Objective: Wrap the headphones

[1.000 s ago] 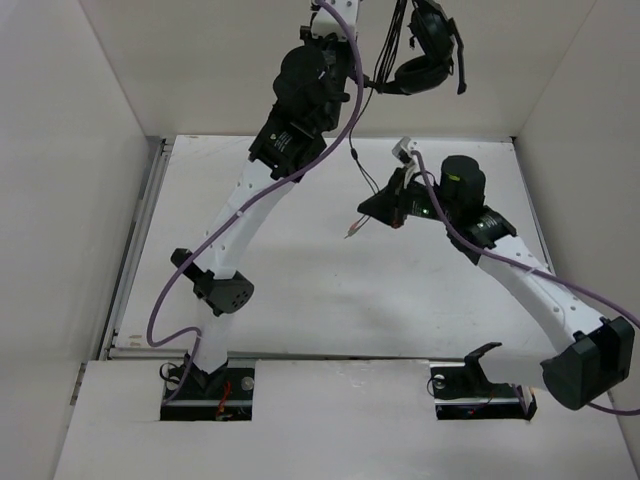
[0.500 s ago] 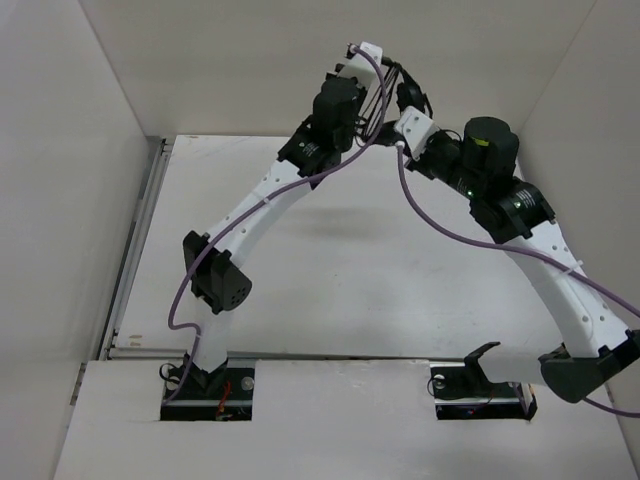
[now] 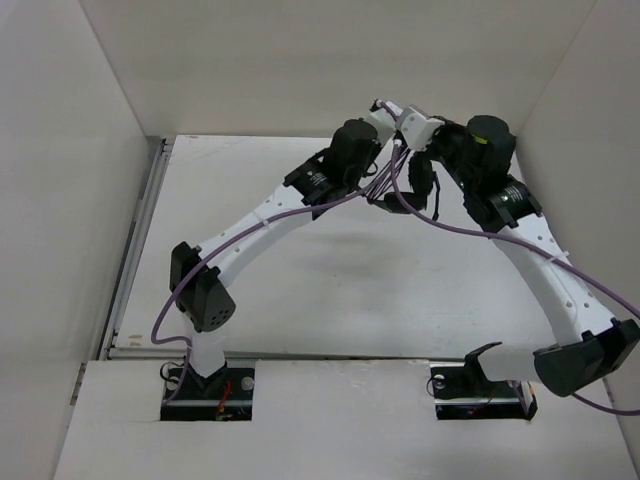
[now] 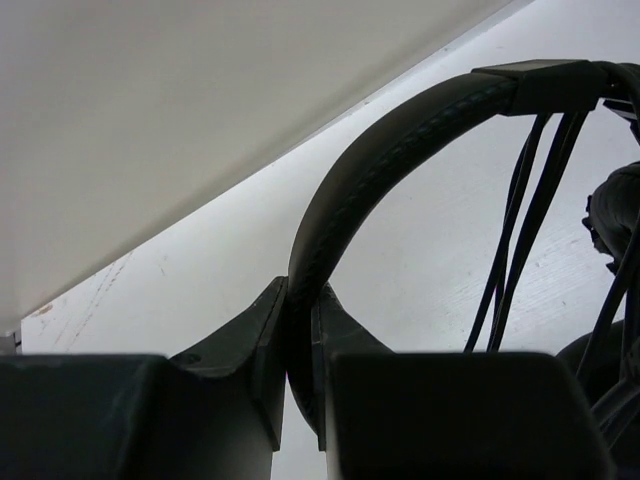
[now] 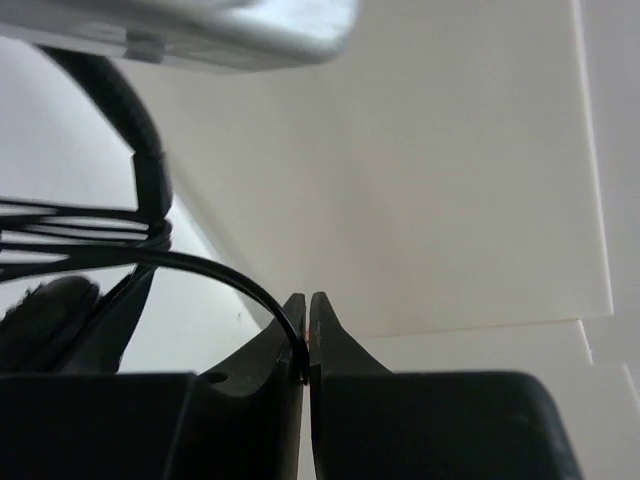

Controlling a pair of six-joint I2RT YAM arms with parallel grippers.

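The black headphones [image 3: 419, 181] hang in the air over the far part of the table, between my two wrists. In the left wrist view my left gripper [image 4: 300, 305] is shut on the padded headband [image 4: 390, 145], which arches up to the right. Several strands of the thin black cable [image 4: 518, 235] hang across that arch, and an earcup [image 4: 616, 212] shows at the right edge. My right gripper [image 5: 307, 322] is shut on the cable [image 5: 215, 272], which curves left towards the wound strands [image 5: 70, 235] and the headband [image 5: 118, 95].
White walls [image 3: 260, 60] enclose the table [image 3: 300, 270] at the back and on both sides. A metal rail [image 3: 140, 240] runs along the left edge. Thick purple arm cables [image 3: 440, 222] loop under both wrists, close to the headphones.
The left arm has brought the headphones down from high at the back wall. The right arm has risen from mid-table and now meets the left wrist, the cable still in its jaws.
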